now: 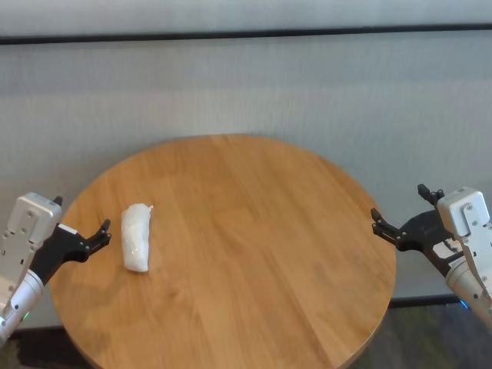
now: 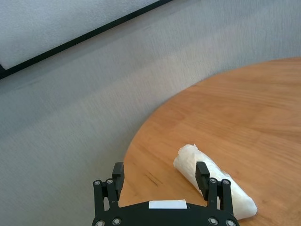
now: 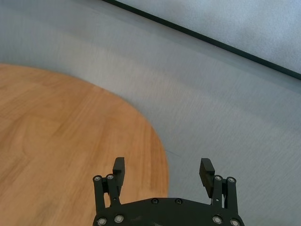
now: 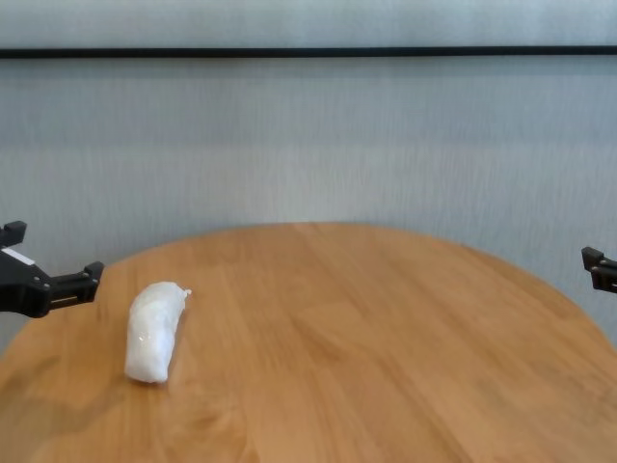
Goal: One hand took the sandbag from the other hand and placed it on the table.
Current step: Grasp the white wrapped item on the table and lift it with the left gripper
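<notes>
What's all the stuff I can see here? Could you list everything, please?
table: one, light brown wood, round, centre of view.
sandbag: one, white, lying on the table's left part, touched by nothing.
wall: one, grey, behind the table, with a dark strip near its top.
left tool: one, black, open and empty, at the table's left edge beside the sandbag.
right tool: one, black, open and empty, at the table's right edge.

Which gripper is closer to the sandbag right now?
Left. The left gripper hangs open just beside the sandbag at the table's left edge, not touching it. The right gripper is open at the opposite edge, far across the table.
</notes>
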`<state>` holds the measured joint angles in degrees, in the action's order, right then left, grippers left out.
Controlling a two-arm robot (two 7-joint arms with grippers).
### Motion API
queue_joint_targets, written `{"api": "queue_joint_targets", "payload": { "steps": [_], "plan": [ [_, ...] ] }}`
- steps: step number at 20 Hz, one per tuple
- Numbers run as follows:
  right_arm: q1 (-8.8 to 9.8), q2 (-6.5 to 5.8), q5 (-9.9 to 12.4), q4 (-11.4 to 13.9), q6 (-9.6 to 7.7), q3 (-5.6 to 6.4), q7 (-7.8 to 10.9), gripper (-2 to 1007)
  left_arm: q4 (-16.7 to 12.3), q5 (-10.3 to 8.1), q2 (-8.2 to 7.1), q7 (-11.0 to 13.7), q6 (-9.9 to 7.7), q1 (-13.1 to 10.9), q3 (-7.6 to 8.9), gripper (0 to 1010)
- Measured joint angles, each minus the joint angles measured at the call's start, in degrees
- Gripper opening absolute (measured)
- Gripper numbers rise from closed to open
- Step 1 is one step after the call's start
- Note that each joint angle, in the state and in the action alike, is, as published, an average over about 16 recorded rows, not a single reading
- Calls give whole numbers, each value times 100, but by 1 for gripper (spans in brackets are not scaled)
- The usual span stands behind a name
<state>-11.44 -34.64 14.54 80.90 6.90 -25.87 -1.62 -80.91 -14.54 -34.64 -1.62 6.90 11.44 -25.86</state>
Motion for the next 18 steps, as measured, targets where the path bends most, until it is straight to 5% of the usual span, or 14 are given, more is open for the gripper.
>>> {"api": "queue_joint_targets", "payload": {
  "steps": [18],
  "plan": [
    [0,0,0,0,0,0,0,1001,0,0,0,0,0,0,0,1000]
  ]
}}
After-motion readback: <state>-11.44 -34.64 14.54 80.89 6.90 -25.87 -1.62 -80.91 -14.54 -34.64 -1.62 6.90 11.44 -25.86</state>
